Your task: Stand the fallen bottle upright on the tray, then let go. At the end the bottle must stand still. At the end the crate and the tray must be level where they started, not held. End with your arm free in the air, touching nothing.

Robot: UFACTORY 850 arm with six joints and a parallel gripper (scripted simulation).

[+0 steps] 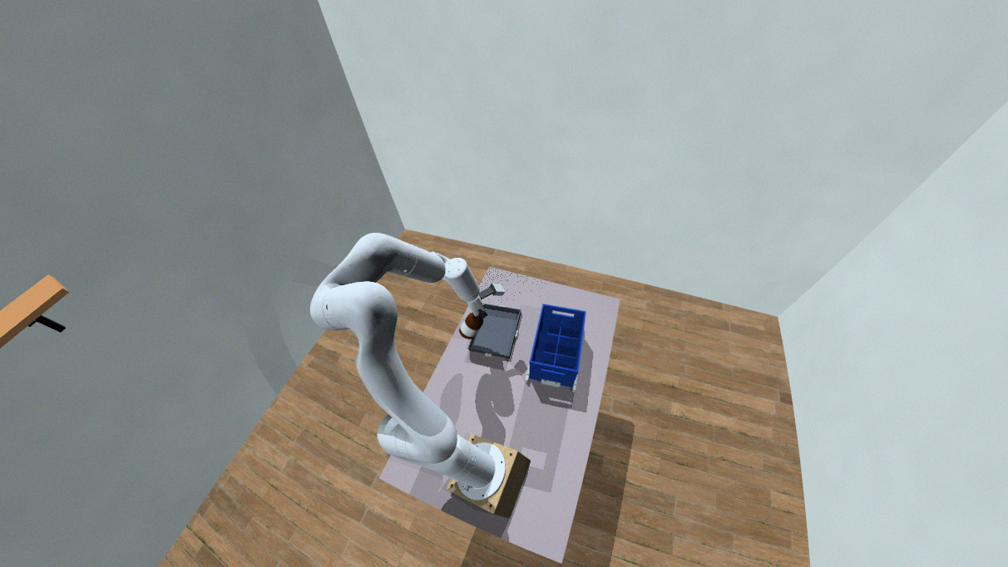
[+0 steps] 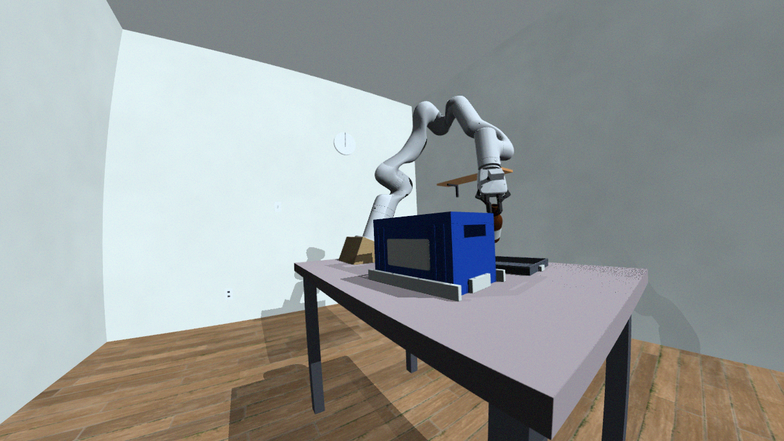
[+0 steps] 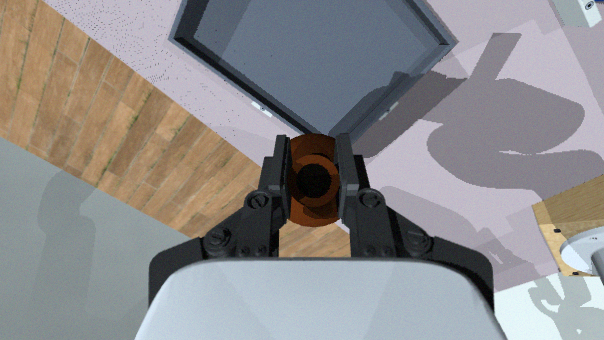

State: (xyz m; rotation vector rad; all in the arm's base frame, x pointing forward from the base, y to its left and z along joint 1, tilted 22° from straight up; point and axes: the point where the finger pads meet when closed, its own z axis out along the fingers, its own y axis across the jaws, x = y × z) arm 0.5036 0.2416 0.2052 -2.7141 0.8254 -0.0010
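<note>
My gripper (image 3: 312, 152) is shut on the neck of a brown bottle (image 3: 312, 182) that hangs upright below it, mouth up toward the wrist camera. In the top view the bottle (image 1: 471, 324) hangs in the air over the near left corner of the dark grey tray (image 1: 496, 331). In the exterior view the gripper (image 2: 495, 207) holds the bottle (image 2: 497, 222) well above the tray (image 2: 519, 265), partly hidden behind the blue crate (image 2: 435, 245). The tray (image 3: 312, 60) lies flat on the table.
The blue crate (image 1: 557, 345) with inner dividers stands on the table right of the tray, with low grey blocks (image 2: 414, 284) at its base. The arm's wooden base (image 1: 490, 479) is at the near table end. The table edge (image 3: 165, 100) runs close beside the tray.
</note>
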